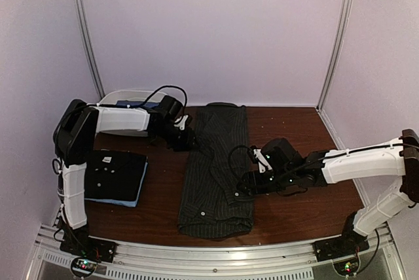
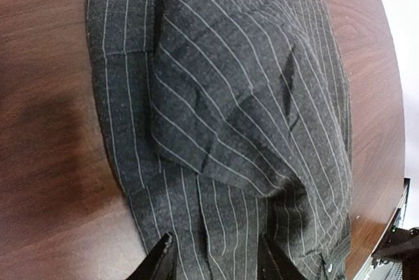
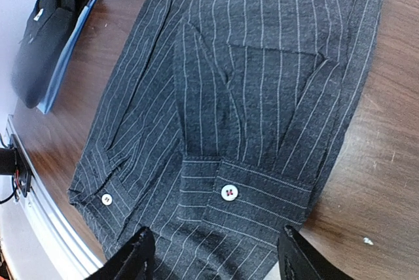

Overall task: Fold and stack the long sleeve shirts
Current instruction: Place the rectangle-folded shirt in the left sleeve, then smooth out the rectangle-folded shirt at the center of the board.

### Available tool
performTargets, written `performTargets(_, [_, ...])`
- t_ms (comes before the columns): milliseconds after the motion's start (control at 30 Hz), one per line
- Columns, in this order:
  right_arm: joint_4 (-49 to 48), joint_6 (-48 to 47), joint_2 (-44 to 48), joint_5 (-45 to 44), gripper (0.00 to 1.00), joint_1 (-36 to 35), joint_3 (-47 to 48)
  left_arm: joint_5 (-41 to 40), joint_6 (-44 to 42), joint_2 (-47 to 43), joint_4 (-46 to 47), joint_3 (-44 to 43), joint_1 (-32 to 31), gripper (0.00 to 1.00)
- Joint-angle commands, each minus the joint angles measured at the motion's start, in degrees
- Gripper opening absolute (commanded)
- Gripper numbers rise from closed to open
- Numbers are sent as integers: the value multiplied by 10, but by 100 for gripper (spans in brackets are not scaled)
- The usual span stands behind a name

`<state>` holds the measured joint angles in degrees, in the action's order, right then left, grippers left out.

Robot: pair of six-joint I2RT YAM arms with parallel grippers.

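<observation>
I am working on the pinstriped shirt [image 1: 216,169], which is lying down the middle of the bench [image 1: 294,214] as one long narrow strip. Its sides and sleeves are turned in over the body, and a buttoned cuff [image 3: 245,192] is sitting on top near my end. I judge it is lying this way so that only the crosswise folds are left.

The left jaws are hovering released over the strip's left edge toward the far half. The right jaws are hanging wide apart just above the cuff on the right side, and neither pair is gripping any cloth.

Having one arm on each edge is giving me the corners to lift together. The black shirt [image 1: 114,174] is resting folded on a light blue shirt [image 1: 139,195] at the left, well apart from the strip, and is marking where this one goes.
</observation>
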<state>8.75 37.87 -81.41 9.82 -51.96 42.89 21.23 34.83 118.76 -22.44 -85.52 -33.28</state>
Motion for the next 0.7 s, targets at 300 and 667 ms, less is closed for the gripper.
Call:
performTargets(300, [-10, 15, -4, -37, 64, -36, 17, -10, 70, 81, 78, -67, 6, 41])
performTargets(667, [26, -9, -44, -83, 64, -77, 51, -22, 71, 98, 79, -94, 6, 20])
